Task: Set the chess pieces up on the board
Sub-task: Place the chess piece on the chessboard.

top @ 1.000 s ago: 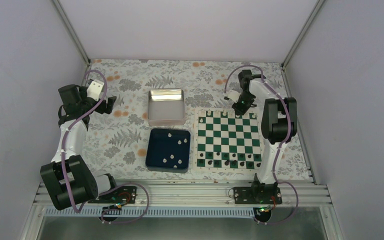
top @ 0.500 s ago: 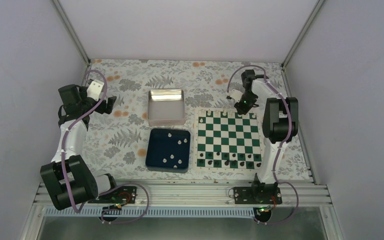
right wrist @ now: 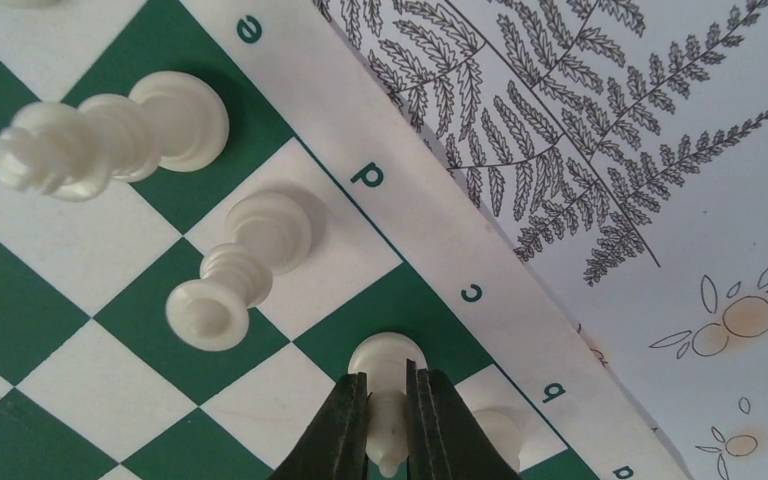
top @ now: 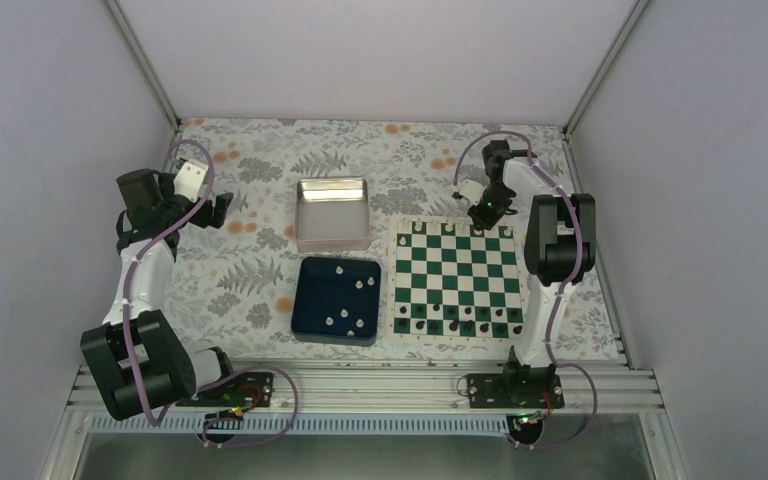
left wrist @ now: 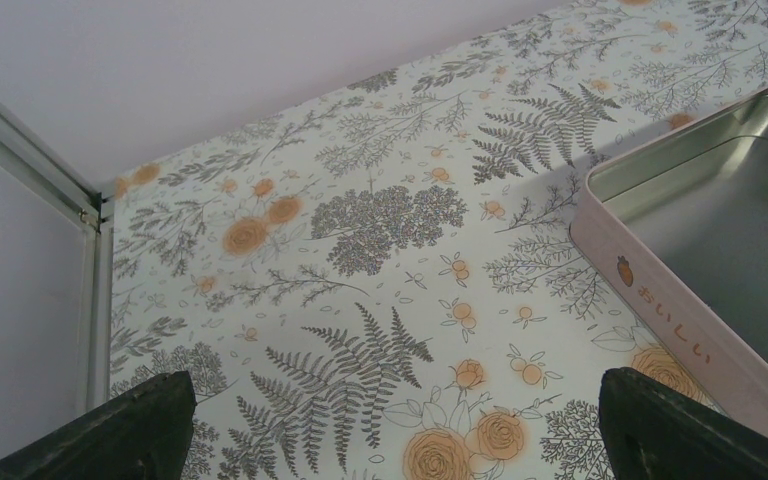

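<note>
My right gripper (right wrist: 388, 405) is shut on a small white chess piece (right wrist: 387, 362), whose round base is over the green square by the border letter c. This is at the far edge of the board (top: 455, 280), where the right gripper (top: 482, 212) shows from above. Other white chess pieces stand close by: a tall one (right wrist: 110, 140), one (right wrist: 245, 265) on the d square and one (right wrist: 505, 428) just right of my fingers. My left gripper (left wrist: 410, 440) is open over the patterned cloth with nothing between its fingers (left wrist: 140, 425); from above the left gripper (top: 222, 208) is left of the tin.
A dark blue tray (top: 310, 322) left of the board holds several loose white pieces. A shiny metal tin (top: 333, 240), also seen as the tin (left wrist: 650, 290) on the left wrist's right side, stands behind the tray. Small black pieces (top: 457, 318) fill the board's near rows.
The right wrist has shifted slightly to the right along the board's far edge, still shut on the white piece. The left arm has not moved.
</note>
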Action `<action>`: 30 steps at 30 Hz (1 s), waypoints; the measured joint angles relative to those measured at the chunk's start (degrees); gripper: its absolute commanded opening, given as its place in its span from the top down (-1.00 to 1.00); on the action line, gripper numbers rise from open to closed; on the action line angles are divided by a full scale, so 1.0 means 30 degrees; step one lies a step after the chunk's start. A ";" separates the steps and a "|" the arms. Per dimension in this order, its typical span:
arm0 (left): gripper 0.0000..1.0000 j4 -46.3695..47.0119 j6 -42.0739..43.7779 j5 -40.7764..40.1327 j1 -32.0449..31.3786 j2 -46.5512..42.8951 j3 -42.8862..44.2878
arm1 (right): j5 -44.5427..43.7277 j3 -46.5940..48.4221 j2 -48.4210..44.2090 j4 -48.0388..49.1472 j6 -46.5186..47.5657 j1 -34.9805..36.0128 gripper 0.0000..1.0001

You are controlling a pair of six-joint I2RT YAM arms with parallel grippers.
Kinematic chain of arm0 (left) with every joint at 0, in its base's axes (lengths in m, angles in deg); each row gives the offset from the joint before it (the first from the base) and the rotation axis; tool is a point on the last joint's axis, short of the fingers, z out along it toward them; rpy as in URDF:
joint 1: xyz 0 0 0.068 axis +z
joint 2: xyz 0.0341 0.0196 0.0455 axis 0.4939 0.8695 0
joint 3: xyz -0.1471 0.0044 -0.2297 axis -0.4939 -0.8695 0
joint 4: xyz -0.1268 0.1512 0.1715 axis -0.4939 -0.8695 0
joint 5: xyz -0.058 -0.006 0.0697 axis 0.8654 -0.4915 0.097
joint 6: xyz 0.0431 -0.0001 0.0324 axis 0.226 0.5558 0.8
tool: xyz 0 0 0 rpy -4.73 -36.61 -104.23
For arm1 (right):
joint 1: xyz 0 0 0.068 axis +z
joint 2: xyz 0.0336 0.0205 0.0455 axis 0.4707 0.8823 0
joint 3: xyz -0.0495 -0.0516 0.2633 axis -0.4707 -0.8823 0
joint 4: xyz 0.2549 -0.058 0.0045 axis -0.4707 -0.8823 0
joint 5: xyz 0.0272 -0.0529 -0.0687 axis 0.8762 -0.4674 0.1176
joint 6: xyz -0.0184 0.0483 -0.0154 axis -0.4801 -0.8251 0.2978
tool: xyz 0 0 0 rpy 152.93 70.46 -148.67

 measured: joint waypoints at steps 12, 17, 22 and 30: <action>-1.00 -0.0036 0.0015 0.0000 0.0000 0.0000 0.0000 | -0.0007 0.0007 0.0036 0.0029 0.0044 0.0000 0.48; -1.00 -0.0080 0.0066 0.0000 0.0000 0.0000 0.0000 | -0.0015 0.0051 0.0044 -0.0015 0.0036 0.0000 0.32; -1.00 -0.0080 0.0066 0.0007 0.0000 0.0000 0.0000 | -0.0007 0.1122 -0.0029 -0.0670 0.0066 0.0007 0.24; -1.00 -0.0080 0.0073 0.0029 0.0000 0.0000 0.0000 | -0.0095 0.4481 -0.1239 -0.1676 -0.0051 0.0998 0.06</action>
